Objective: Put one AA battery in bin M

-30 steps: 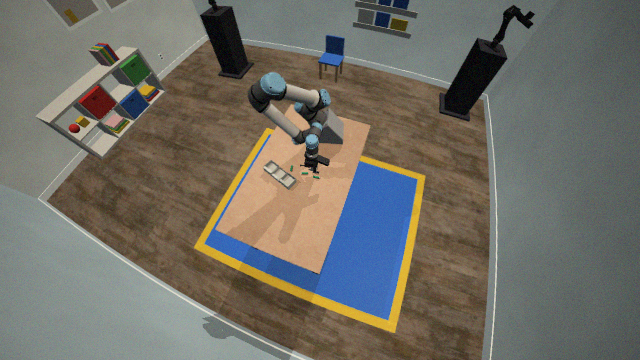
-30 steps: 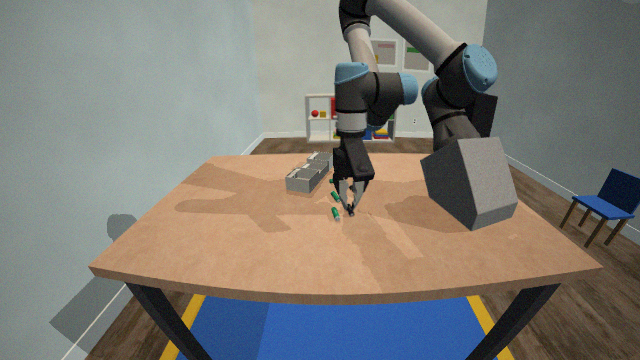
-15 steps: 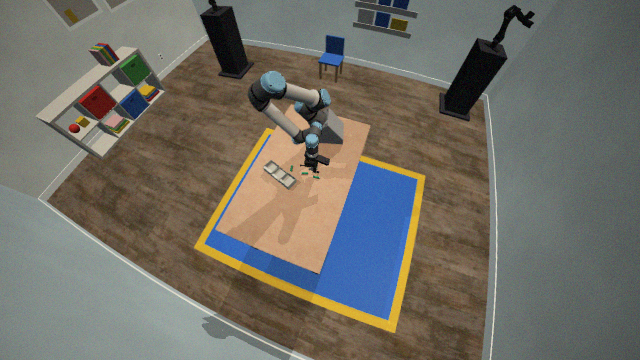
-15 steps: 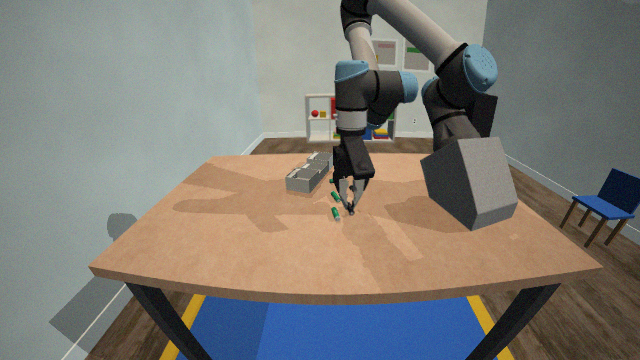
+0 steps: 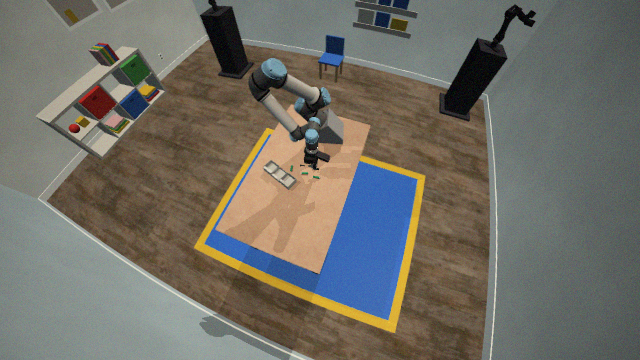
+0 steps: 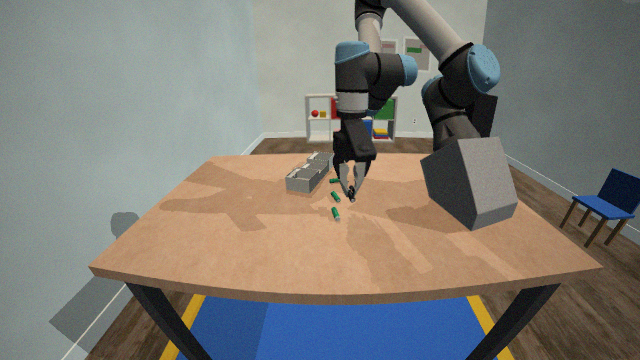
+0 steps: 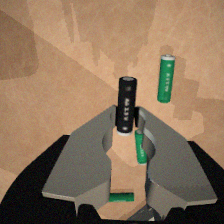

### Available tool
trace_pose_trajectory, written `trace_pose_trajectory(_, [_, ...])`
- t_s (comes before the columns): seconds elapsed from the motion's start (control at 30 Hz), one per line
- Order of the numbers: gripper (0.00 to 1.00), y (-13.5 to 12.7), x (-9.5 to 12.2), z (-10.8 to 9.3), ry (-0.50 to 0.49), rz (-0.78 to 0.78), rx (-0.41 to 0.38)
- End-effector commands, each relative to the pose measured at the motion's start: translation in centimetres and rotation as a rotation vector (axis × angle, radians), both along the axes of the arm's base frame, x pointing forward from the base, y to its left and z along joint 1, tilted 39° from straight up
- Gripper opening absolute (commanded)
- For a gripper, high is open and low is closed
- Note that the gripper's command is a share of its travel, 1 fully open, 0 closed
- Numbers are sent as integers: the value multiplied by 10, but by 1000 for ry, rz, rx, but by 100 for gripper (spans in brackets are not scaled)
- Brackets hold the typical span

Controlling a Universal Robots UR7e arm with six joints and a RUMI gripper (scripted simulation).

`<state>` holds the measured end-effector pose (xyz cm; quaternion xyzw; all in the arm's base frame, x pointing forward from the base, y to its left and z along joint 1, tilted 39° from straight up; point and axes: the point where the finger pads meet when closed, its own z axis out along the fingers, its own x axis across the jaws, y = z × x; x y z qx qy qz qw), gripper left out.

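My gripper [image 7: 125, 107] is shut on a black battery [image 7: 127, 105], held by one end with the rest sticking out past the fingertips. In the exterior view the gripper [image 6: 351, 193] points down, its tips close to the table top. Three green batteries lie on the table around it [image 6: 331, 197] [image 6: 331, 214] [image 6: 333, 177]. One green battery [image 7: 167, 78] lies beyond the fingers and another [image 7: 139, 147] beneath them. A grey row of three bins [image 6: 309, 172] stands upright just left of the gripper, also seen from above [image 5: 280, 174]. I cannot read the bin marks.
A large grey box [image 6: 469, 181] stands tilted on the table's right side, at the arm's base. The table edge runs along the front. Around the table lie a blue mat, a shelf, a chair and two black stands.
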<state>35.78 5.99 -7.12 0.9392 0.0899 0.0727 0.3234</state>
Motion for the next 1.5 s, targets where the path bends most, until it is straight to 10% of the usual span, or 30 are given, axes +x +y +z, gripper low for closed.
trace_pose_trajectory(0.0, [0, 9, -3, 12, 2, -3, -1])
trace_pose_trajectory(0.7, [0, 13, -4, 17, 2, -3, -1])
trace_pose_trajectory(1.13, [0, -28, 45, 61, -291, -387, 94])
trace_pose_trajectory(1.47, [0, -54, 76, 88, -291, -387, 94])
